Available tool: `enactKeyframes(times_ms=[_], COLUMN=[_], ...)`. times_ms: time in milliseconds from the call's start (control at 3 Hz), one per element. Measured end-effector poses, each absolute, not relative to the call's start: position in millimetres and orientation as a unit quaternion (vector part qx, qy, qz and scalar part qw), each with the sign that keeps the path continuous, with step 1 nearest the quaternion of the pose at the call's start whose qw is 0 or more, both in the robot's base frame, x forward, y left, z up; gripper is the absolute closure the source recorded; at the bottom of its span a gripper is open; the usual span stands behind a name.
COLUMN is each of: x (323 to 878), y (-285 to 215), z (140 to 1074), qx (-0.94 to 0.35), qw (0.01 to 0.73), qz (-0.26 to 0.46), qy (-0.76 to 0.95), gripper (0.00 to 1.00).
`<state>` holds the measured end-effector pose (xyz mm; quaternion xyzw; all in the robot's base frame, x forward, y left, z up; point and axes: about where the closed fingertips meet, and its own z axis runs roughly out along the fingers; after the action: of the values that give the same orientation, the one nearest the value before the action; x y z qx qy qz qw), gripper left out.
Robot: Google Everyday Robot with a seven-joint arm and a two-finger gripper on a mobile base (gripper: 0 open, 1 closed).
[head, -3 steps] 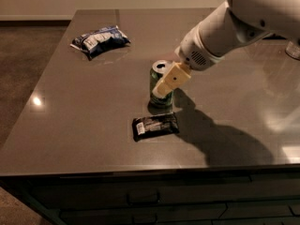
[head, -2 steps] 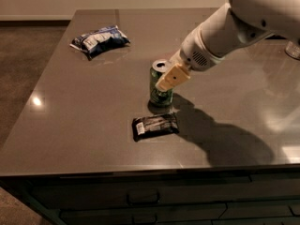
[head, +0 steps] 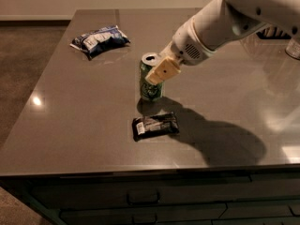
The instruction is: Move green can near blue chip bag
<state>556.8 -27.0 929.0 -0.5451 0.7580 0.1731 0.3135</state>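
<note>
Starting at the left: the blue chip bag (head: pixel 100 40) sits on the far-left part of the dark glossy tabletop (head: pixel 70 121), puffy, lying a bit diagonal, not far from the left edge. There's a bright light glare on the tabletop nearer the front-left.

Moving toward the middle, the green can (head: pixel 150 86) is upright, silver top showing, roughly in the centre of the tabletop. It's well apart from the bag, to the bag's right and closer to the camera. Honestly I can't tell if its base is actually resting on the surface or sitting just off it; its shadow is right underneath.

The gripper (head: pixel 158 72) is right on the can and looks clamped around its upper half. One tan finger (head: pixel 162 70) lies flat across the can's near-right side, and the other one is hidden behind the can.

Just in front of the can, near but not touching, a flat black packet (head: pixel 155 125) with a white end lies on the tabletop.

From the gripper, the white arm (head: pixel 220 25) runs up and out to the top right, throwing a big shadow across the right-front of the tabletop. Drawers (head: pixel 140 198) run along below the front edge.
</note>
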Motion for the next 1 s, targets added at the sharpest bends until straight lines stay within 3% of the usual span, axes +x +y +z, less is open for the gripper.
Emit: enactKeyframes(times_ms=[333,1000], x=[579,665], y=[-13,10], z=[939,945], qx=[-0.536,-0.485], qw=[0.313,0.316], qz=[0.173,0.152], qy=[0.765,0.801], gripper=[1.00,1.00])
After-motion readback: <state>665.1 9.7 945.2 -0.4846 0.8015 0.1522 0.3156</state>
